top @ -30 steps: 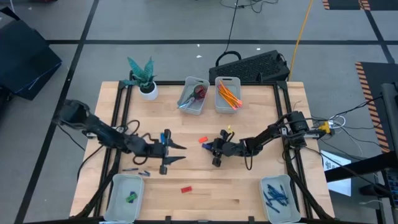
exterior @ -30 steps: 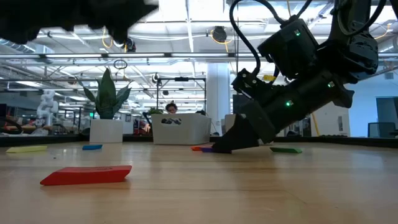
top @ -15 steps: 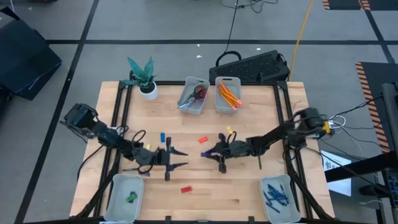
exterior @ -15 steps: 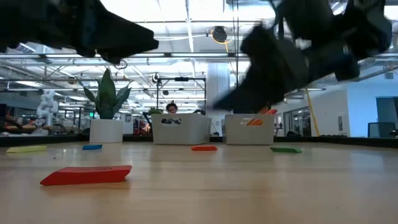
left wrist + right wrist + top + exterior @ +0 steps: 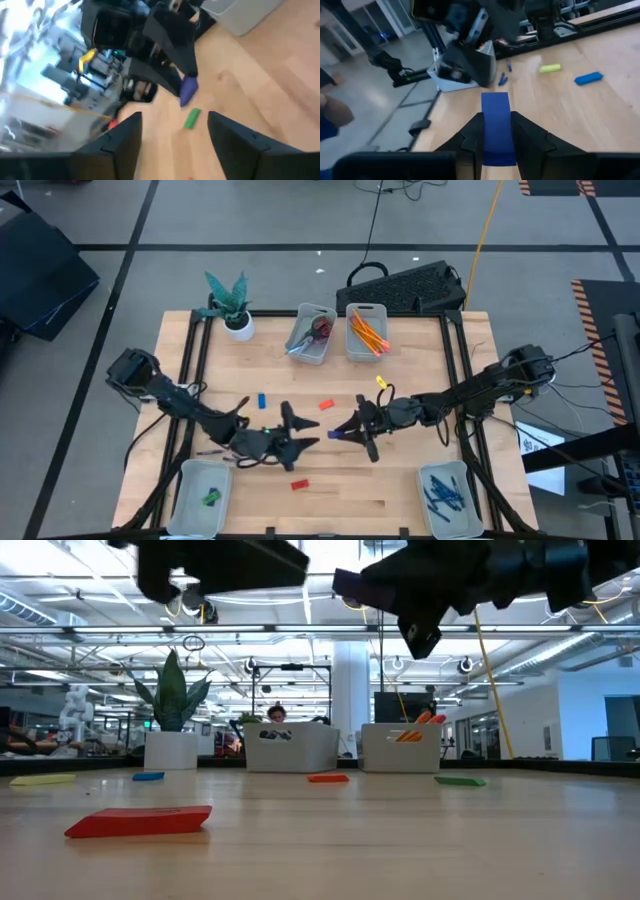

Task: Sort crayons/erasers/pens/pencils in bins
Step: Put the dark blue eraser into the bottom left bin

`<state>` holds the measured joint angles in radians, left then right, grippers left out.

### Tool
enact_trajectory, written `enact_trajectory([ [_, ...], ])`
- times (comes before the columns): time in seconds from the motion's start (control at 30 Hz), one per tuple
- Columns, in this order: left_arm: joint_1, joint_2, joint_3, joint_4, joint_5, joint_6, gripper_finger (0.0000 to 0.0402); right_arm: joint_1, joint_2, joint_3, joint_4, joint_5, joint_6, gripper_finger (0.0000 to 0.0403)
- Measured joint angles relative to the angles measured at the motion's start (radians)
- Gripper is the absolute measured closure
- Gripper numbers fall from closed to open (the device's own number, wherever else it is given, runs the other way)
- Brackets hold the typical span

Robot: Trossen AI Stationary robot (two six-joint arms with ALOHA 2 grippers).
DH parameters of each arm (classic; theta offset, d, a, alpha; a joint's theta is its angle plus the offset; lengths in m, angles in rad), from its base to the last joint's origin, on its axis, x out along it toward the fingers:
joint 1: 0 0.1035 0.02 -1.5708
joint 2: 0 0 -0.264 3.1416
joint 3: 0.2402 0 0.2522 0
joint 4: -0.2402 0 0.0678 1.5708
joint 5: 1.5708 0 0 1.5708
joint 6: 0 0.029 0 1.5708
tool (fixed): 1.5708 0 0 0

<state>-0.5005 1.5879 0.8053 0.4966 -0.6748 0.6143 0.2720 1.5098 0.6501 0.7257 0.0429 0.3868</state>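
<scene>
Two dark arms meet over the middle of the wooden bench, raised clear of its surface. The right tool grips a blue eraser, the block pinched flat between its fingers and sticking out ahead of them; from above, only a small blue tip shows at the tool's end. Facing it, the left tool hangs with its fingers spread wide and nothing between them.

A red eraser lies on the bench just beside the left tool, toward the front edge, and a second red eraser lies farther back near the centre. A small blue eraser sits to the left of that one, and a yellow piece lies near the right arm.

Four bins stand at the bench's edges. The front-left bin holds a green eraser. The front-right bin holds dark blue pens. At the back, one bin holds orange pencils, and the bin beside it holds scissors. A potted plant stands at the back left.
</scene>
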Motion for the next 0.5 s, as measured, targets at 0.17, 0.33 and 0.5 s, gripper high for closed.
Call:
enact_trajectory([
  [0.17, 0.029, 0.108, 0.08, 0.004, 0.097, 0.166, 0.0143, -0.002, 0.001, 0.0, 0.035, -0.021, 0.046, 0.0328],
  [0.33, 0.046, 0.175, 0.15, 0.054, 0.088, 0.229, 0.0153, -0.001, 0.002, 0.001, 0.04, -0.072, 0.078, 0.0327],
  [0.5, 0.06, 0.203, 0.187, 0.055, 0.082, 0.249, 0.019, -0.001, 0.002, 0.001, 0.052, -0.1, 0.088, 0.0328],
])
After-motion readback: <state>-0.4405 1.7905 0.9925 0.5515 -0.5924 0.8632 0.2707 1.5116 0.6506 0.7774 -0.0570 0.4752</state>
